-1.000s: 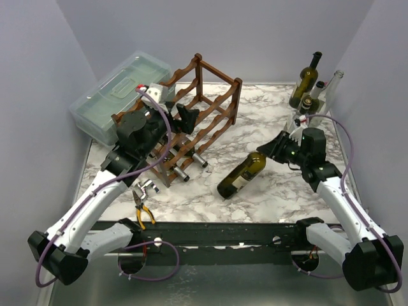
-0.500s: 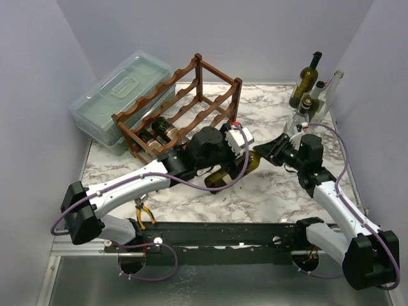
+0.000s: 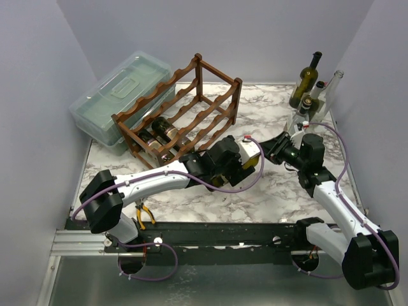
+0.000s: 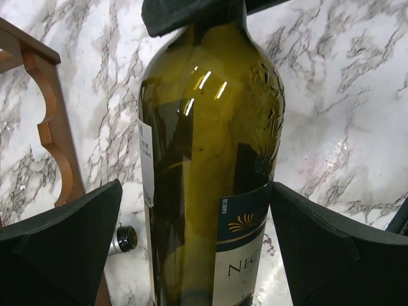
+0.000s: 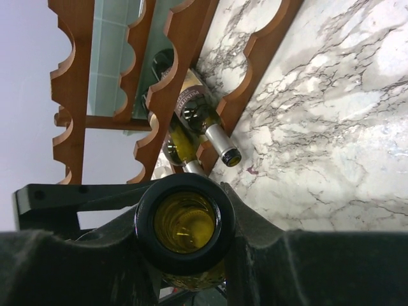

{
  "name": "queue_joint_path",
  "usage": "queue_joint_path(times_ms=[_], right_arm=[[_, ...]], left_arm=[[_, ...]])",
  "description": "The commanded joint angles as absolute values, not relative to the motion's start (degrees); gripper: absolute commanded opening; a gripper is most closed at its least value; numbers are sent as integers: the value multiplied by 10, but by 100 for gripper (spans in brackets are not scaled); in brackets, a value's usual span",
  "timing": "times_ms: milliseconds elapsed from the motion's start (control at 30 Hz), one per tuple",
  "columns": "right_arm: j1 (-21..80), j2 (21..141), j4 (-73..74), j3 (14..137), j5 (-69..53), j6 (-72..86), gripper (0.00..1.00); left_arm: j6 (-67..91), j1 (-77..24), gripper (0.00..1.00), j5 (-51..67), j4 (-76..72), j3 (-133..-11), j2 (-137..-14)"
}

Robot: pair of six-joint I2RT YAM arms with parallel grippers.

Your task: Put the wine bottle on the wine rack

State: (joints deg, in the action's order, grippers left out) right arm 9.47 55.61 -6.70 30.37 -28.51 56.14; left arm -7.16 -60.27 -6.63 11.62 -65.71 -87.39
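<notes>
- Near the middle of the marble table [image 3: 268, 194], the wine bottle [image 4: 210, 146] is being held tilted, neck up, off the wine rack [image 3: 199, 76] and just in front of its right end.
- The right gripper [image 3: 278, 150] is clamping the bottle's neck, with the open mouth facing its camera.
- The left gripper [image 4: 197, 239] is straddling the bottle's body, its jaws spread wide, one pad on each side.
- Two bottles [image 3: 167, 129] are already lying in the rack's lower tier, necks pointing toward the arms.
- One translucent plastic box [image 3: 115, 95] is sitting behind the rack on the left.
- At least three upright bottles [image 3: 305, 80] are standing in the far right corner; the exact count is unclear.
- One pair of yellow-handled pliers [image 3: 143, 213] is lying by the near edge.
</notes>
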Motion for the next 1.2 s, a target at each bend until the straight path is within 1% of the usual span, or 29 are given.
queue_joint_path(times_ms=[0,100,300,600,633,700,767,800,833,867,900,967,1000,1067,1167], right_arm=[[97,542,-124,329,-336,618,0],[97,540,-126,333,-338,622,1],[97,529,-110,348,-342,620,1],[97,507,-76,376,-341,613,0],[98,507,-74,375,-341,612,1],[98,506,-73,373,-344,609,1],[97,507,-68,371,-346,595,1],[97,508,-59,372,-347,584,1],[97,510,-46,373,-347,568,3],[98,511,-27,376,-346,550,7],[97,512,-12,380,-346,535,13],[97,514,37,390,-346,493,23],[97,514,58,397,-343,470,28],[97,514,106,416,-333,426,40],[98,519,187,456,-312,359,52]], left_arm=[[-83,-607,99,-101,139,-649,-882],[-88,-611,99,-89,139,-648,-882],[-107,-612,99,-124,140,-644,-884],[-124,-612,98,-129,140,-643,-878],[-126,-612,95,-130,140,-643,-875],[-134,-612,84,-130,140,-642,-868],[-146,-612,64,-133,140,-642,-861],[-150,-612,52,-138,140,-640,-856],[-156,-613,41,-147,138,-638,-853],[-164,-613,32,-154,137,-636,-848],[-174,-614,22,-164,136,-633,-846],[-192,-617,5,-181,132,-628,-837],[-200,-618,0,-188,130,-625,-833],[-216,-622,0,-196,123,-617,-822],[-245,-631,0,-196,105,-597,-801]])
